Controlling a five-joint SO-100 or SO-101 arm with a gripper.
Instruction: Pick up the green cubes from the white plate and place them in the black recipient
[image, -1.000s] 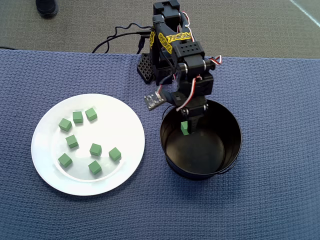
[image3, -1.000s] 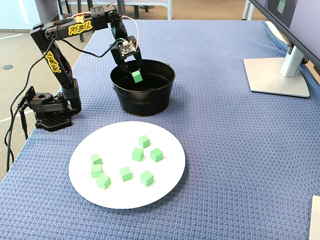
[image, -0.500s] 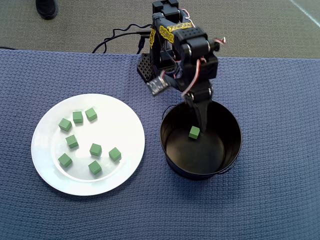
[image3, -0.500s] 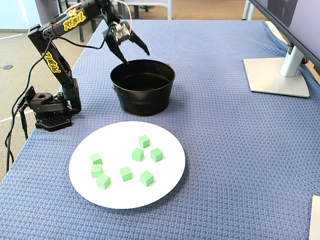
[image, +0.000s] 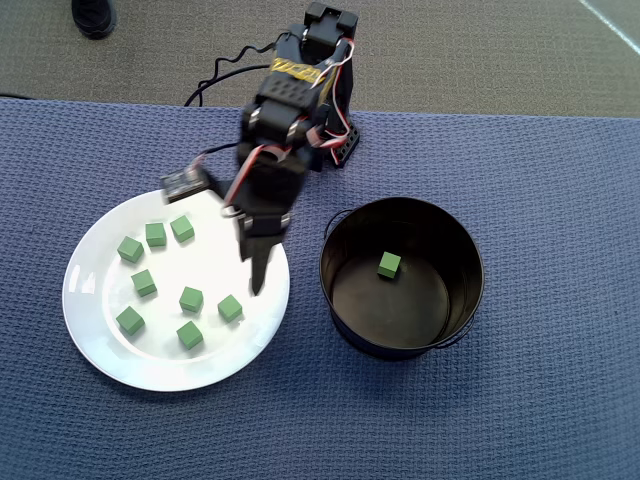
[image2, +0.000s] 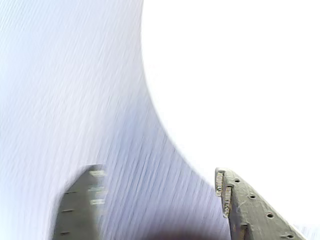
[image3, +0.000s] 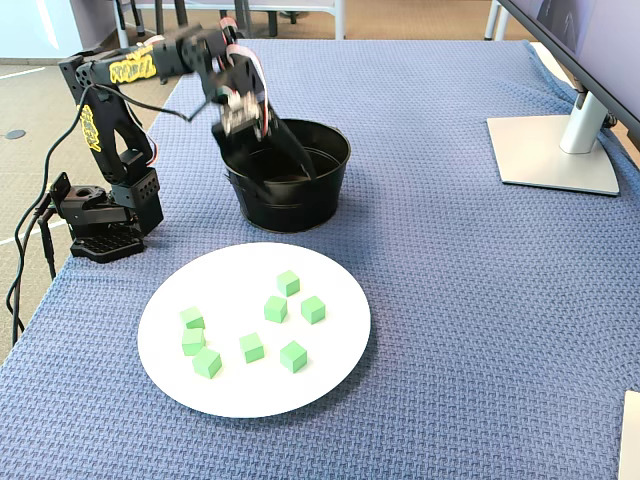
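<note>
Cube in pot: one green cube (image: 389, 265) is seen lying on the dark floor of the black recipient (image: 402, 347) — only one can be made out there.
Cubes left: eight green cubes (image: 190, 298) are counted on the white plate (image: 160, 372), scattered over its middle; the nearest to the arm lies towards the plate's pot-side rim (image: 230, 308).
Progress: the job is judged barely begun — one delivered, eight waiting on the plate; other cubes, if any, cannot be seen.
Gripper: the gripper (image: 258, 272) is hung over the pot-side rim of the plate in the overhead view, fingers spread apart and nothing carried between them; in the wrist view both fingertips (image2: 226, 192) are seen with bare cloth and plate rim in the gap.
Step in hand: a reach for the next cube is judged under way, the wrist picture being blurred.
Table: a blue woven cloth (image3: 450, 300) is laid across the whole top; the plate sits near the front edge in the fixed view, the pot just beyond it.
Other things: a monitor stand (image3: 560, 150) is placed by the right edge in the fixed view, well apart from the work.
In the way: nothing is seen between gripper and cubes — only the pot's tall wall has to be cleared on each carry.
</note>
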